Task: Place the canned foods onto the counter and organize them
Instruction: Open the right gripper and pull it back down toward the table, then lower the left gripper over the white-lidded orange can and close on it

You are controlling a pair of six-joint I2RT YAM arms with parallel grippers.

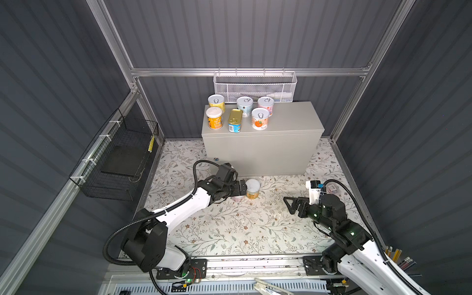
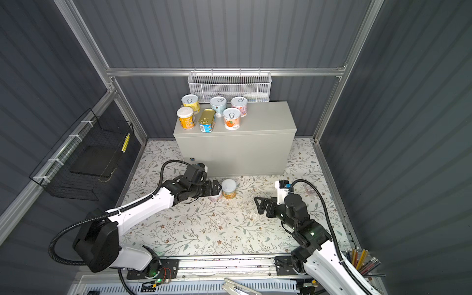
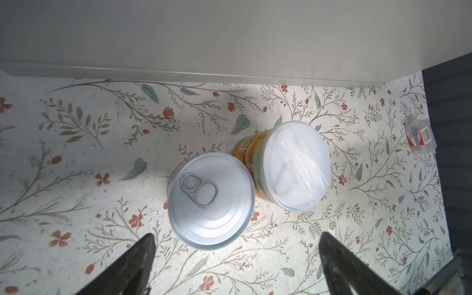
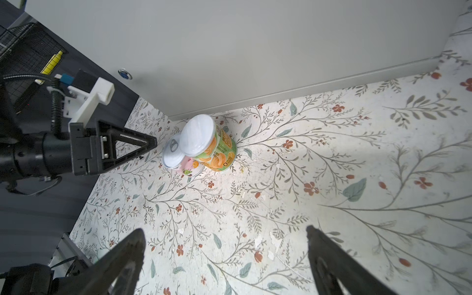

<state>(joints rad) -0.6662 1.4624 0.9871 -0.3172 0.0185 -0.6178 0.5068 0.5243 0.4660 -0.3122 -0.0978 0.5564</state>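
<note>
Dark ribbed walls, aluminium frame, floral-print floor, white mesh basket

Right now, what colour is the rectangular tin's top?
Gold; the rectangular tin shows best in a top view.

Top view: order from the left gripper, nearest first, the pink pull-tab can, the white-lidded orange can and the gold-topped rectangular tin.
1. Pink pull-tab can, floor, by the left gripper.
2. White-lidded orange can, floor, just beyond.
3. Gold-topped rectangular tin, atop the grey cabinet.

Floral tabletop carries grey cabinet at back, w/ 6 tins on top. In front, side by side: pull-tab can, orange-label can. Clear packet nr right edge.
</note>
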